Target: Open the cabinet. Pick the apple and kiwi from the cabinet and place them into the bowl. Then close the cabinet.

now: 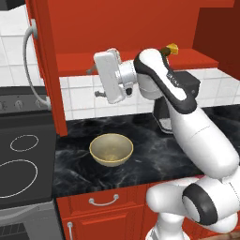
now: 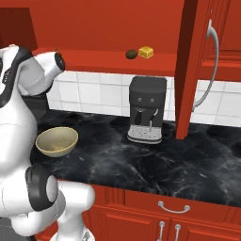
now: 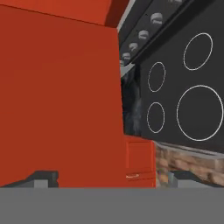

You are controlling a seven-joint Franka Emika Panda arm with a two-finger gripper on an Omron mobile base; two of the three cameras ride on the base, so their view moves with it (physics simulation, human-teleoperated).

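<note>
The red cabinet [image 1: 131,23] stands open, both doors swung out. On its shelf [image 2: 94,59] lies the dark kiwi [image 2: 131,54], next to a yellow cheese wedge [image 2: 146,52]. The apple is out of view. Below, the tan bowl [image 1: 111,149] sits on the black counter, and I see nothing in it. My gripper [image 1: 93,82] hangs above the bowl at shelf height, pointing left at the open left door [image 1: 47,56]. In the hand view its fingertips [image 3: 43,177] stand wide apart, open, with nothing between them, and the red door [image 3: 57,96] is close ahead.
A black coffee machine [image 2: 147,109] stands on the counter under the shelf. The open right door [image 2: 188,70] with its silver handle [image 2: 212,70] juts over the counter. A black stove [image 1: 23,154] lies left of the bowl. Red drawers [image 1: 103,201] run below the counter.
</note>
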